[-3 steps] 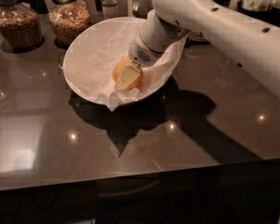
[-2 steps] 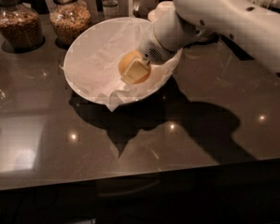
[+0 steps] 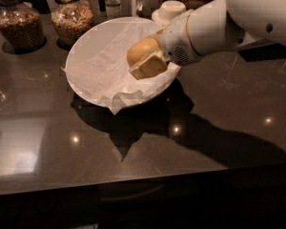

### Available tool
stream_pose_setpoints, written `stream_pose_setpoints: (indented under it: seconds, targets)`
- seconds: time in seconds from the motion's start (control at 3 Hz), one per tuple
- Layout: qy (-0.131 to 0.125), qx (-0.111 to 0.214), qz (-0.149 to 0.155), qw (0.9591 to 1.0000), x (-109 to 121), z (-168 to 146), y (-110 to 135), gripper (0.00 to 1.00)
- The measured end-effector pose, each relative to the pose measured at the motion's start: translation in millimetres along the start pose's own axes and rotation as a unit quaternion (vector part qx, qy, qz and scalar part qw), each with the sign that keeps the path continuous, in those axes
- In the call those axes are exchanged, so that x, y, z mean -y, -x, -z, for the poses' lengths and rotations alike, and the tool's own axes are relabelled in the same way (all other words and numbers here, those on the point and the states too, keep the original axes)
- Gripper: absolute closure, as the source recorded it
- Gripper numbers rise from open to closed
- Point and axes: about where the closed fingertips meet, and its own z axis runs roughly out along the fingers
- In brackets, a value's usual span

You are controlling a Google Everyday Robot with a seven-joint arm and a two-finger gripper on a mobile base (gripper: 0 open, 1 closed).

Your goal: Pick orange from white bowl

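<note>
Big dark glossy bench takes up most of the shot, with a few light spots reflecting off it. The fat white arm comes in from the upper right and reaches left and slightly down, with its wrist end hanging over the right side of the white bowl.

The bowl sits on the bench left of centre, and it's wide and shallow. Its crinkled paper lining spills over the near rim. It throws a jagged shadow toward the front edge.

Along the back left there are two glass jars of grainy stuff, one at the far left and one just behind the bowl's rim. A small cream upturned dish sits behind the bowl, right by the arm.

The gripper points left into the bowl. Its jaws are closed around the orange, with a flat tan pad pressed against the near underside of the fruit.

So the orange is in the gripper's hold, over the right half of the bowl's inside. I can't tell whether it's touching the paper.
</note>
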Motion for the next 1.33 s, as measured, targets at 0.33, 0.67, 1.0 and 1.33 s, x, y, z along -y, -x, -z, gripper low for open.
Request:
stream_pose_setpoints:
  seconds: [0.33, 0.67, 1.0, 1.33]
  targets:
    - [-0.003, 0.026, 0.021, 0.9994, -6, 13, 6, 1.00]
    - [-0.004, 0.089, 0.047, 0.9949, -33, 35, 29, 1.00]
    - [0.031, 0.137, 0.100, 0.9850, -110, 60, 77, 1.00]
    - [0.042, 0.131, 0.182, 0.9737, -195, 111, 117, 1.00]
